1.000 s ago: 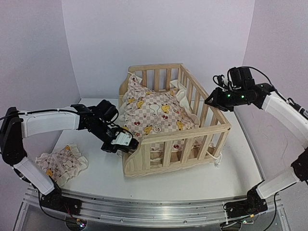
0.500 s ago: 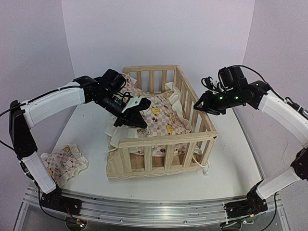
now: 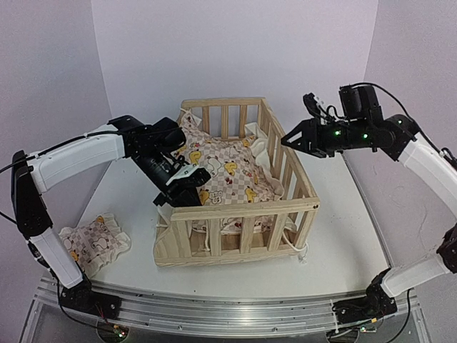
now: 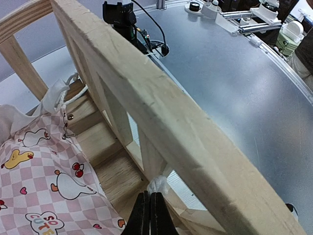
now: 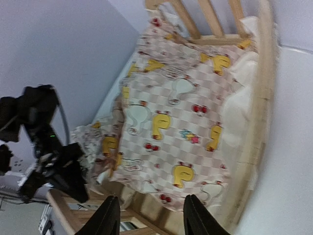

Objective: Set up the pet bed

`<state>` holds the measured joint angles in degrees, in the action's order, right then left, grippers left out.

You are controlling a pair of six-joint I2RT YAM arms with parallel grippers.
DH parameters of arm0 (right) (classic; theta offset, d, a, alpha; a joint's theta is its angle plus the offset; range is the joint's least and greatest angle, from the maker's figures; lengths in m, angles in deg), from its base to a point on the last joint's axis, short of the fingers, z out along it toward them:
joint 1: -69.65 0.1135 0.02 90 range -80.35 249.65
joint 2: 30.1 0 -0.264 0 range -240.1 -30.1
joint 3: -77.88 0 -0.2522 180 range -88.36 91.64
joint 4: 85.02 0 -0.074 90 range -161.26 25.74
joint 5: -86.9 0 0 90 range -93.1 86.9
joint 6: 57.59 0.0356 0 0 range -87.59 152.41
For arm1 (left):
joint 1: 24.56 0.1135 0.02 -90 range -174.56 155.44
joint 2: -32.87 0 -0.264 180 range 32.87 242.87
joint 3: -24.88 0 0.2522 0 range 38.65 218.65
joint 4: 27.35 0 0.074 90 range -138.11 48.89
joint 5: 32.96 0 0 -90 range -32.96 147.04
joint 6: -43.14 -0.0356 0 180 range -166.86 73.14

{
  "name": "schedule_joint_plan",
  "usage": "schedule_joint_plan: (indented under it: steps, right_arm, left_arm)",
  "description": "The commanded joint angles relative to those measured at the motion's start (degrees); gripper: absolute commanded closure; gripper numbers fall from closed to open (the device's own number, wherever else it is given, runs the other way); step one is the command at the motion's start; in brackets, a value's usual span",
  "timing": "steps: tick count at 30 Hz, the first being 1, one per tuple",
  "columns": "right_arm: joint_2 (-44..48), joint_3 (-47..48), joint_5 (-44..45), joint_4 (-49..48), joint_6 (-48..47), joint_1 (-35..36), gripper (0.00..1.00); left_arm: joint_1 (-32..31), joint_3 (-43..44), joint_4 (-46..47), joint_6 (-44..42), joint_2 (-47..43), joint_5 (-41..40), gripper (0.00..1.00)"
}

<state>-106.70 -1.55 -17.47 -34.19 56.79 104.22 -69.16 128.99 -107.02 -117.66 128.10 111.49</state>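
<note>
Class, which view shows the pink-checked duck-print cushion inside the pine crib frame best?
Right wrist: nearly the whole pink-checked duck-print cushion shows. Top external shows it partly behind the pine rails; left wrist catches only a corner.

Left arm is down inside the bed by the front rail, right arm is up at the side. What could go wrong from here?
1. The left fingers are shut low against the front rail, apparently on white fabric. Lifting could snag the rail and drag the frame.
2. The cushion leaves bare wood at that corner, so it may settle crooked.
3. The open right fingers hover by the side rail and could clip it.
</note>
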Motion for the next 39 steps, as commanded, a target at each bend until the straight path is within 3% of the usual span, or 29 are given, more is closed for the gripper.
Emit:
schedule_joint_plan:
  steps: [1,5,15,18,22,27,32,39]
  right_arm:
    - [1.5,3.6,-10.3,-5.5,0.0,5.2,0.52]
    - [4.0,-0.4,-7.9,-5.7,-4.9,13.6,0.53]
    - [4.1,-9.8,20.3,-13.7,-10.3,43.0,0.69]
    - [3.6,-17.7,32.0,-23.9,-11.1,50.5,0.76]
    - [-0.8,-30.7,48.8,-49.0,-13.9,58.3,0.78]
    - [-11.9,-31.8,55.7,-66.6,-19.1,59.3,0.78]
    - [-16.5,-33.6,62.4,-73.1,-16.4,58.3,0.81]
    - [-21.3,-32.8,65.6,-74.0,-11.1,56.4,0.8]
  left_arm:
    - [-0.6,-0.9,0.3,-0.8,-0.8,2.5,1.0]
    - [-0.4,0.6,-1.7,-2.3,0.0,2.6,1.0]
    - [1.0,1.5,-5.7,-6.5,0.4,3.1,1.0]
    - [1.0,0.3,-5.8,-6.9,-0.4,2.8,1.0]
    - [1.0,-1.3,-3.4,-5.6,-1.3,2.2,1.0]
    - [1.0,-1.8,-3.8,-7.0,-1.6,2.6,1.0]
    - [1.0,-1.8,-7.0,-10.7,-1.5,2.6,1.0]
    - [1.5,-2.4,-9.6,-14.9,-1.3,2.7,1.0]
